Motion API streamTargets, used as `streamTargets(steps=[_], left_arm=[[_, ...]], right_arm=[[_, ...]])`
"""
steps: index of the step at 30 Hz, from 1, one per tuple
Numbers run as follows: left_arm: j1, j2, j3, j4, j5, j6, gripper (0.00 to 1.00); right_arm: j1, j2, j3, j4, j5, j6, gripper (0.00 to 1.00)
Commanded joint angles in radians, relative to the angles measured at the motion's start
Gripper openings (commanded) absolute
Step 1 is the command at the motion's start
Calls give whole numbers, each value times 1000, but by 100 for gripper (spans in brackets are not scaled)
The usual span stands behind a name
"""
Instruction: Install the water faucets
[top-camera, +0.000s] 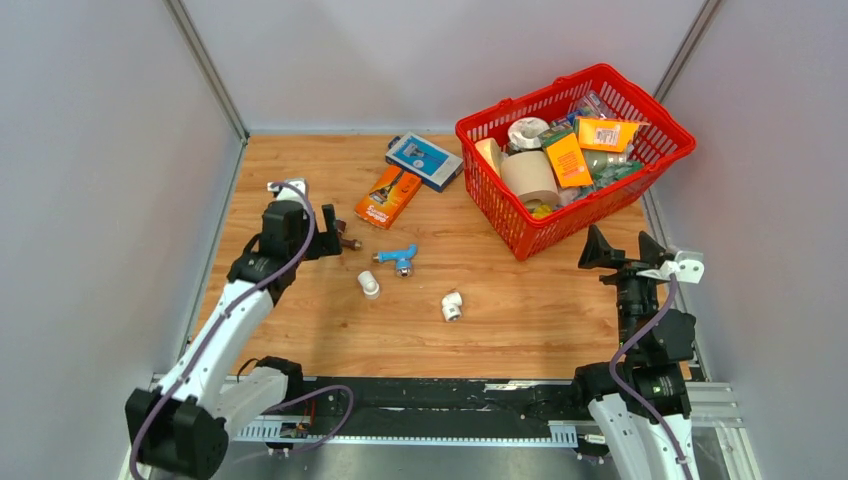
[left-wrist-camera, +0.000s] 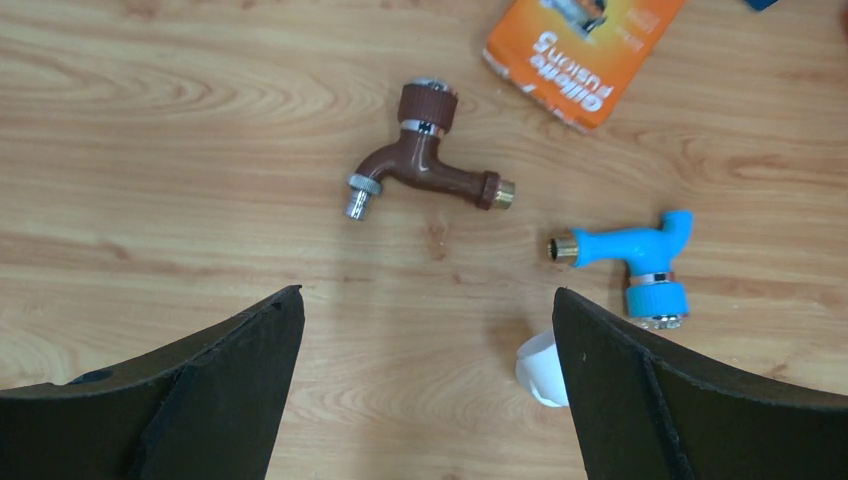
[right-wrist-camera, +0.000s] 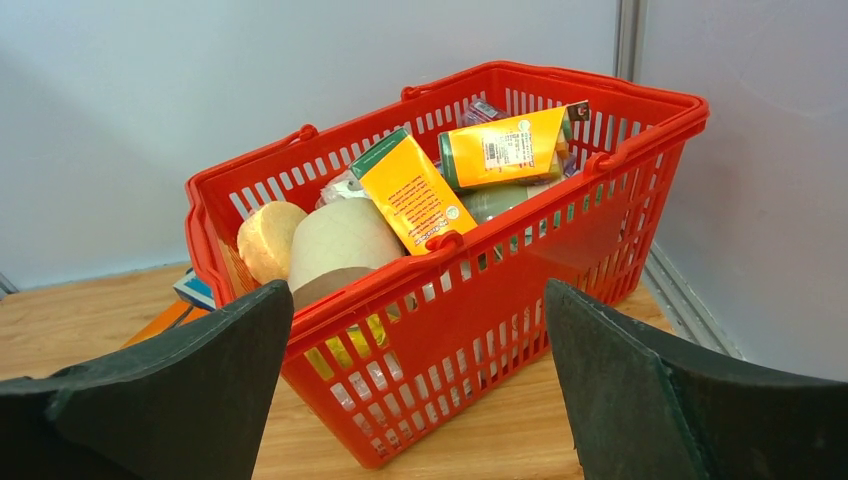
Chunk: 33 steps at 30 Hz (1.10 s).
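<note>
Two water faucets lie on the wooden table. The brown faucet (left-wrist-camera: 425, 165) lies on its side just beyond my left fingertips, and in the top view it (top-camera: 349, 243) peeks out beside the gripper. The light blue faucet (left-wrist-camera: 630, 255) (top-camera: 400, 258) lies to its right, brass end pointing left. My left gripper (left-wrist-camera: 428, 300) (top-camera: 328, 240) hovers over the table, open and holding nothing. My right gripper (right-wrist-camera: 418, 295) (top-camera: 625, 250) is open and empty, raised at the right side and facing the red basket.
Two white elbow fittings (top-camera: 369, 285) (top-camera: 452, 306) lie near the faucets; one elbow (left-wrist-camera: 540, 368) sits by my left gripper's right finger. An orange razor package (left-wrist-camera: 580, 50) and a blue box (top-camera: 425, 160) lie further back. The red basket (right-wrist-camera: 450, 245) (top-camera: 480, 125) holds several goods.
</note>
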Motion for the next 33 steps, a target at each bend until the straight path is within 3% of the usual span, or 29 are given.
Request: streamTargets(steps=[1,6,16,21,23,33], left_arm=[[-2,198,125,-84,-62,-19,100],[20,502,301,-120,-123,42,99],[105,931,665,-217,9,104,89],[121,1041,711,-234,44,118,86],[124,1062,713,-228,73,116,73],[127,1164,718,-197,162,110,72]], right_arm=[[9,-8,18,9,-29,22,100],[35,-25,11,11,2,5,100],[52,-72,-6,24,8,-10,100],[58,-77,-6,26,0,-12,100],[58,-80,-6,28,-1,-13,100],[59,-68,-12,31,3,-18,100]])
